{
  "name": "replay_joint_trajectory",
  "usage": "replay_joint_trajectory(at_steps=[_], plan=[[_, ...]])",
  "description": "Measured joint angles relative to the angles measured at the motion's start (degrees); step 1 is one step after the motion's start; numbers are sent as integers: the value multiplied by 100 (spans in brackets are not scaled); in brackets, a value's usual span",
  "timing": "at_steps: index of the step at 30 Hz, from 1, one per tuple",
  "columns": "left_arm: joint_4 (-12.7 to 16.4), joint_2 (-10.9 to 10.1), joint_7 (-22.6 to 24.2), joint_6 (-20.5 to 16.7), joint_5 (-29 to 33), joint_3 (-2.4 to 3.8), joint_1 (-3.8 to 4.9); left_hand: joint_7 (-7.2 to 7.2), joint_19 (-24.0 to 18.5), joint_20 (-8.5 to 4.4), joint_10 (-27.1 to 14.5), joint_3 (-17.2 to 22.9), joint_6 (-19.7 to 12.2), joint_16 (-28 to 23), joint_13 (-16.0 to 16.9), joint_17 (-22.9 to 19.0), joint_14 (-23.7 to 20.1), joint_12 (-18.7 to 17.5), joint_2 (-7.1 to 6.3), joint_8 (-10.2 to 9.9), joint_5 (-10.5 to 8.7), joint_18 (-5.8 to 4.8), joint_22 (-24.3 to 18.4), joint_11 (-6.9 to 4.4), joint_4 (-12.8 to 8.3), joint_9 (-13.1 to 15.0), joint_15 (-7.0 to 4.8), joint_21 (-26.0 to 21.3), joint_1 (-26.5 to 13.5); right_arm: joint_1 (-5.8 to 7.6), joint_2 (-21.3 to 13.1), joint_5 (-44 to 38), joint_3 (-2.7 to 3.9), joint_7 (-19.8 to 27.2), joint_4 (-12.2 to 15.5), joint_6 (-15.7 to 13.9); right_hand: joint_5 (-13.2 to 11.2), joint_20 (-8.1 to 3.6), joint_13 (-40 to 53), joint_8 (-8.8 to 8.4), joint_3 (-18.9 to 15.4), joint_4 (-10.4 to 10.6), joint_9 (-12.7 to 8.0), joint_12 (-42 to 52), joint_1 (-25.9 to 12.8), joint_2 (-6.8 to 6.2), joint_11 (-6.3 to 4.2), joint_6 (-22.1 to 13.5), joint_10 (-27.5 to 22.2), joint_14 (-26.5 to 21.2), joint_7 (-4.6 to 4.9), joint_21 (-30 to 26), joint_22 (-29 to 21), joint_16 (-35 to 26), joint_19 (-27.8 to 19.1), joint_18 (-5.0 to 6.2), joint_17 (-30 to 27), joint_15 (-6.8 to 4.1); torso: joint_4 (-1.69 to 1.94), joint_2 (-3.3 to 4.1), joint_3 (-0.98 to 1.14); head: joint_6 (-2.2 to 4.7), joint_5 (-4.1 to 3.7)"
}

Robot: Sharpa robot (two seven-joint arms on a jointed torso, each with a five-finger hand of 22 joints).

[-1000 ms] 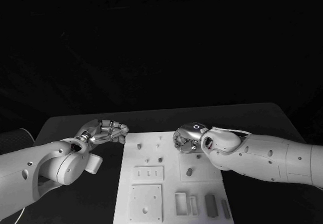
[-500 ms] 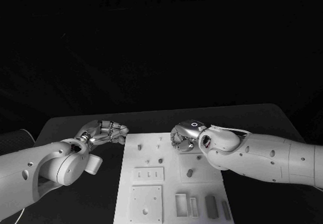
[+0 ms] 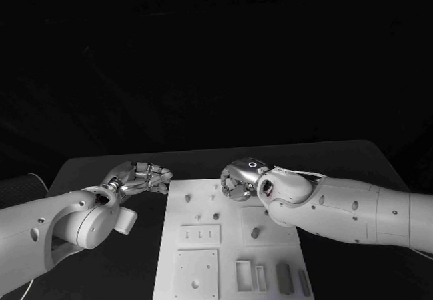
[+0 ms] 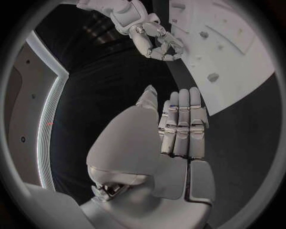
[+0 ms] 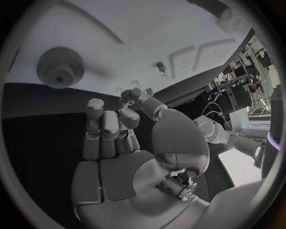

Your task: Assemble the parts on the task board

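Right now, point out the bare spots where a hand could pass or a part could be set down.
Bare black table lies left of the task board, and more right of it beyond the right hand. The board's far end is crowded: both the right and left hand hover there.

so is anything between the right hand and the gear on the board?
Nothing visible. In the right wrist view the gear lies flat on the white board, and past the right hand fingertips there is bare board and dark table.

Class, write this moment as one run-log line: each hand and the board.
left hand: curled, empty, beside task board | right hand: curled over board's far end, hold unclear | gear part: on board
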Motion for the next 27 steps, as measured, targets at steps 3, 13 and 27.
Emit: replay_joint_trajectory(at_steps=[3,13,27], plan=[[-3,12,0,-18,-8,0,0,0,0,0,0,0,0,-8,0,7,0,0,0,0,0,0,0,0,0,0,0,0,0,18,102,-19,6,-60,-77,-47,0,-19,-2,0,17,17,9,0,22,-38,-1,32,1,10,-6,11,0,0,20,0,0,-9,3,1,0,3,2],[-15,51,-1,-72,-172,0,0,0,0,0,0,0,0,-22,5,15,0,0,0,0,0,-1,0,0,0,0,0,-22,0,47,463,-56,9,-183,-431,-234,-23,-10,-9,-3,38,71,12,0,0,-60,-11,33,11,11,-6,22,0,0,31,0,0,-9,9,2,-10,32,15],[-40,86,-1,-83,-230,0,0,0,0,0,0,0,0,-22,9,23,0,0,23,0,0,-1,0,0,0,0,0,-22,23,-41,777,-146,6,-218,-790,-321,-23,-20,-15,-11,54,87,4,0,23,-83,-20,32,21,10,-4,22,0,0,61,0,-1,-8,6,8,-6,46,40]])
